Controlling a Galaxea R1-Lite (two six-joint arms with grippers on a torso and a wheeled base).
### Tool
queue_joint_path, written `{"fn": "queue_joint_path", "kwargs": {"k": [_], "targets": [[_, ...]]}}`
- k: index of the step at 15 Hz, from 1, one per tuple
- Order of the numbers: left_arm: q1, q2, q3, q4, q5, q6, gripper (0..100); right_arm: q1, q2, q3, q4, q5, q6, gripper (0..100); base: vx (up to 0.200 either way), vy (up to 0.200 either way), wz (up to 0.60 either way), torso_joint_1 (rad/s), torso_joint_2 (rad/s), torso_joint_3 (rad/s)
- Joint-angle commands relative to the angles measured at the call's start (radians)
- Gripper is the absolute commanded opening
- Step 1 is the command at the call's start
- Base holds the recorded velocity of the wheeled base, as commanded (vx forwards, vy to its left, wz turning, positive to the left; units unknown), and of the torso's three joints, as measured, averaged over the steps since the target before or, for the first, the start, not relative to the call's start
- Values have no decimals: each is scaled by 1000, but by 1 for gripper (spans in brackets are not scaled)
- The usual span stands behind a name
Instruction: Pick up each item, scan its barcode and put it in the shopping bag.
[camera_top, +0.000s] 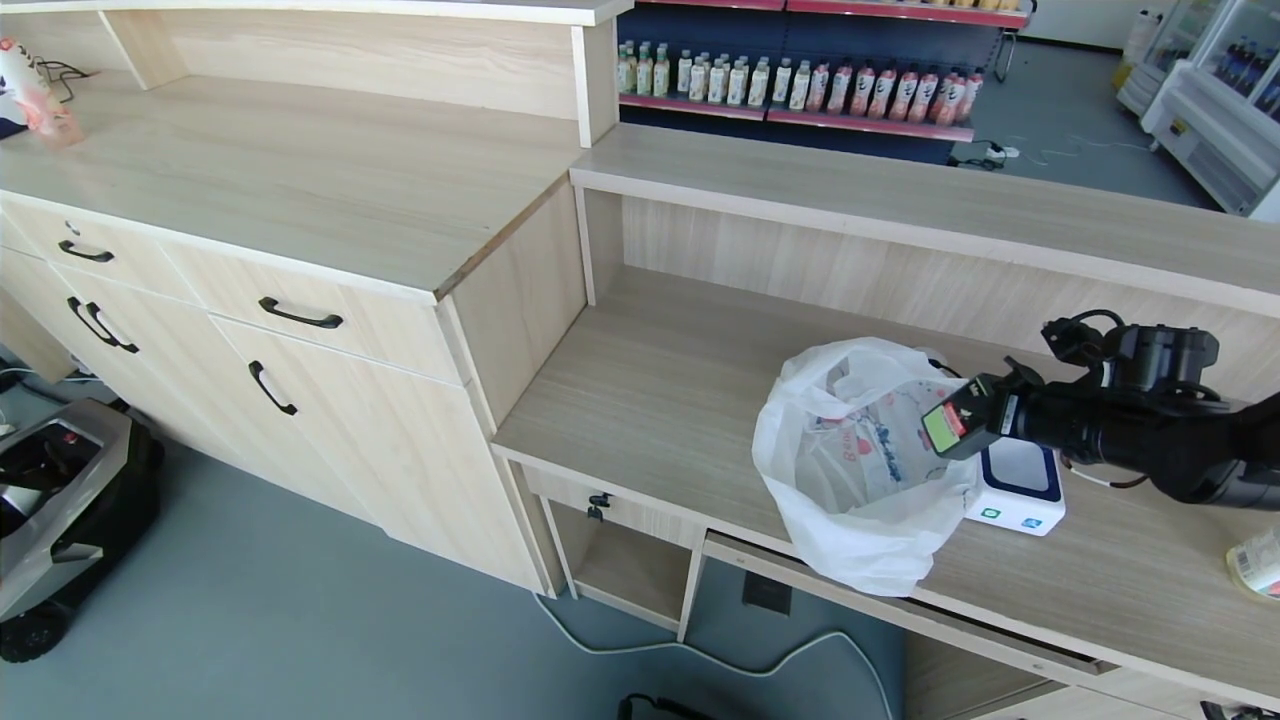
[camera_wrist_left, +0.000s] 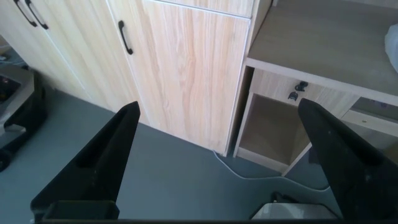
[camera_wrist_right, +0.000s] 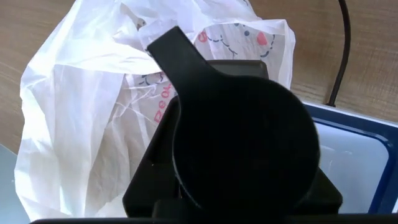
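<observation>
Pale wood-grain surface (camera_top: 680, 400) carries a crinkled, translucent white shopping bag (camera_top: 860, 540), its mouth open, just beside a boxy white scanner (camera_top: 1020, 492) with a blue rim. Above the bag's rim, the right hand (camera_top: 985, 410) clamps a black box (camera_top: 948, 428) whose green label is unreadable. The left hand (camera_wrist_left: 219, 107) is spread wide.

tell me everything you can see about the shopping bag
The shopping bag is thin, white, half see-through plastic, crumpled, with red and blue print showing through its walls. It stands with its mouth gaping open on the lower wooden counter, its base bulging at the front edge. On its right side it touches a white and blue box. The right tool holds a dark item with a green label by the right rim of its mouth. What lies inside cannot be told.
</observation>
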Motion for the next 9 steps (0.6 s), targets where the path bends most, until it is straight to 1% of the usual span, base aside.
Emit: {"fn": "queue_joint_path", "kwargs": {"k": [1, 9], "targets": [[0, 0, 0, 0, 0, 0, 100, 0, 4, 0, 0, 0, -1, 0, 0, 0, 0, 0, 0, 0], [0, 0, 0, 0, 0, 0, 100, -40, 17, -1, 0, 4, 3, 0, 0, 0, 0, 0, 0, 0]]}}
